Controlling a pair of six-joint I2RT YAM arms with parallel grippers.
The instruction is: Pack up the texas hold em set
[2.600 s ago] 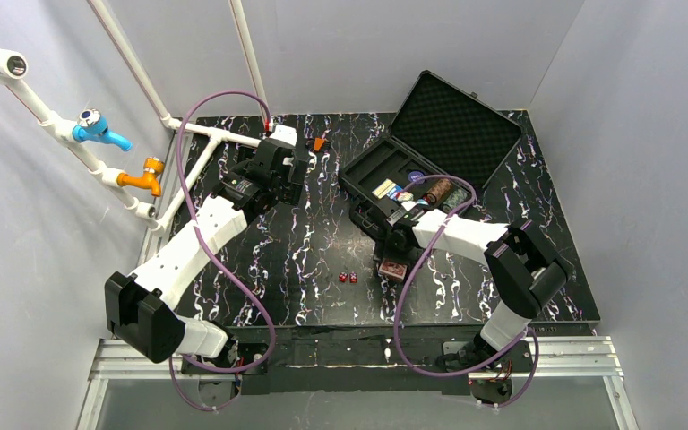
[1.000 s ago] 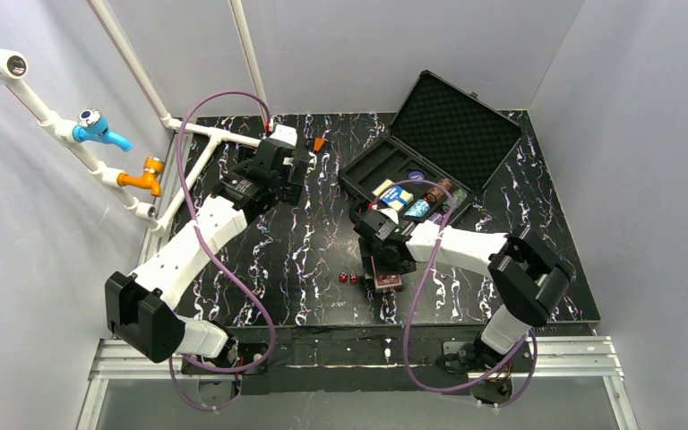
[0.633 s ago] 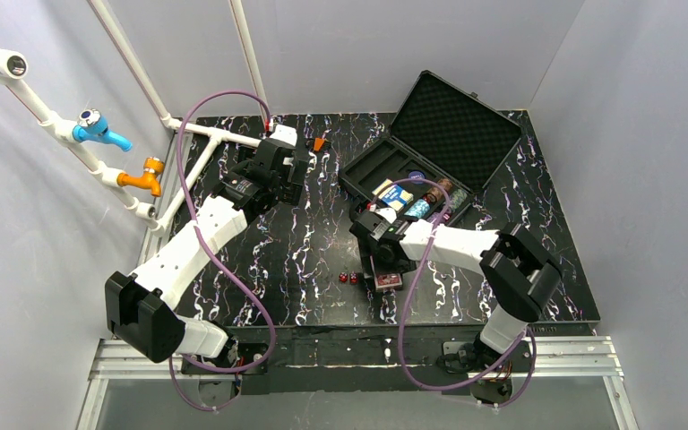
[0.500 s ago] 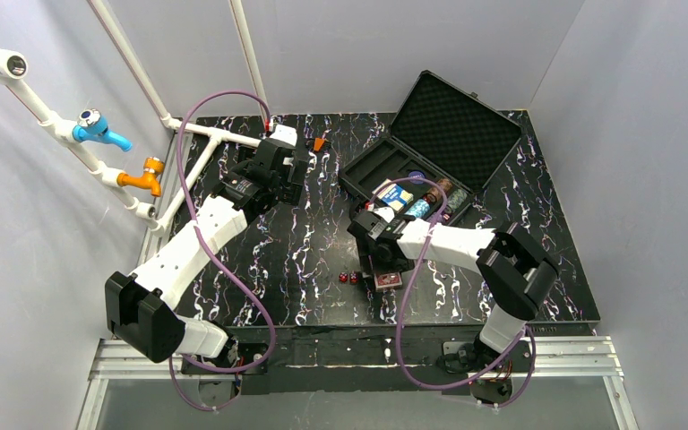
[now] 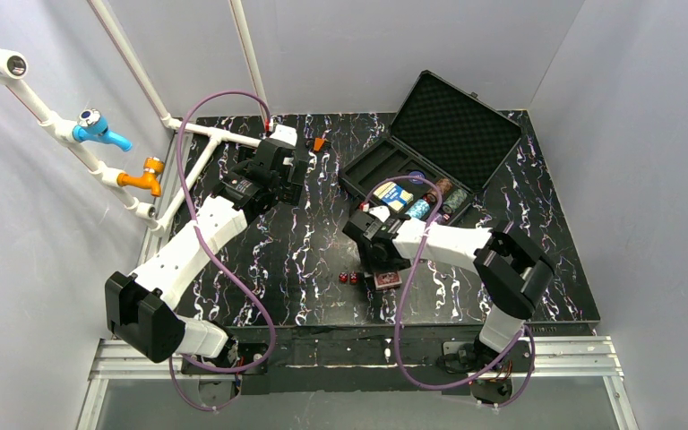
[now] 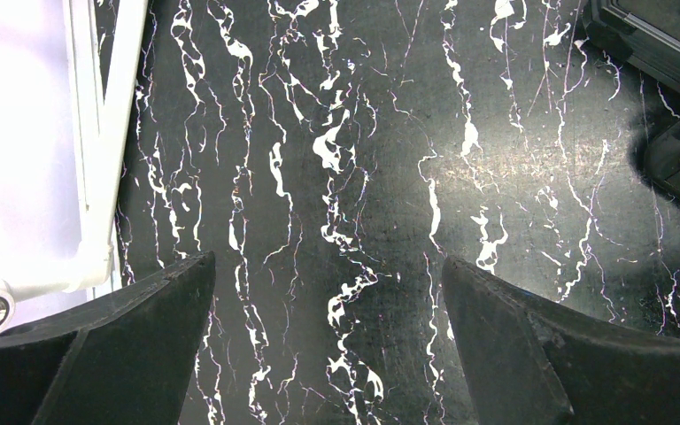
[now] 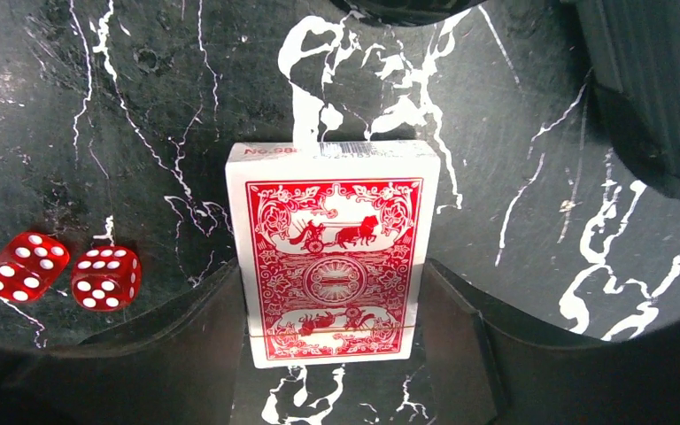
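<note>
Looking down from above, one black case [image 5: 385,168] lies open at the far right of the table [image 5: 305,251], its foam-lined lid [image 5: 457,125] tipped back. Its tray holds a boxed deck [image 5: 395,196] and chip stacks [image 5: 439,195] too small to count surely. One red card deck [image 5: 389,279] and two dice [image 5: 348,279] lie near the table's front, the dice just left of the deck. The right hand [image 5: 382,267] is low over that deck, and the left hand [image 5: 306,166] is well apart, far left.

From the left wrist, the left hand [image 6: 328,274] is spread wide over marbled table, with a white pipe [image 6: 97,133] at the left.

From the right wrist, the red card deck [image 7: 332,257] lies flat, its ornate red back and white border facing up. The right hand's fingers [image 7: 204,336] flank its long edges closely; whether they press it I cannot tell. Both dice [image 7: 106,277] are translucent red with white pips.
</note>
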